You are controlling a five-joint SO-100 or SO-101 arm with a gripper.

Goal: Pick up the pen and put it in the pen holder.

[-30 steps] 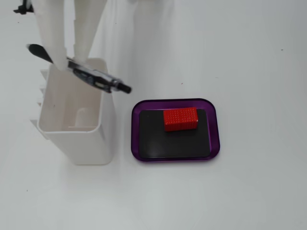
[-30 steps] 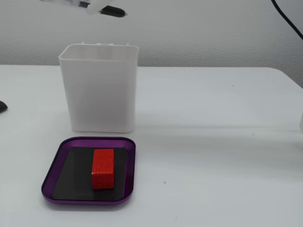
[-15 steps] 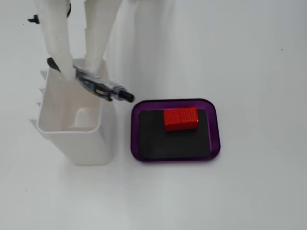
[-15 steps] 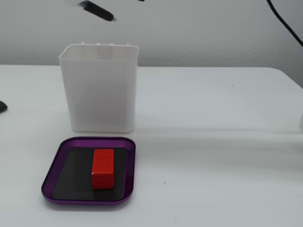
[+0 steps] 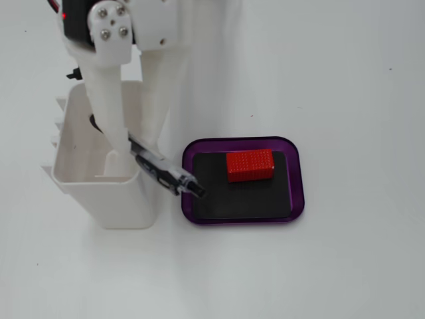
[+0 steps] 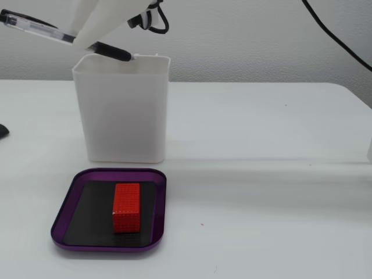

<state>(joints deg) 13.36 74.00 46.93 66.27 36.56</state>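
The pen (image 5: 167, 177) is held at a slant in my gripper (image 5: 135, 146), which is shut on its middle. In the top-down fixed view its dark lower end sits over the opening of the white pen holder (image 5: 114, 201), while its upper end shows over the purple tray's left rim. Seen from the side, the pen (image 6: 36, 24) slopes down to the right. Its black tip touches or just clears the top rim of the pen holder (image 6: 125, 116), and the gripper (image 6: 87, 44) stands just above that rim.
A flat purple-rimmed black tray (image 5: 296, 199) lies right of the holder with a red block (image 5: 250, 165) on it; from the side the tray (image 6: 67, 200) and red block (image 6: 127, 206) are in front of the holder. A black cable (image 6: 343, 40) hangs at the top right.
The gripper has come down with the pen. The pen has tipped more steeply, and its black tip has dropped from well above the holder to its rim.
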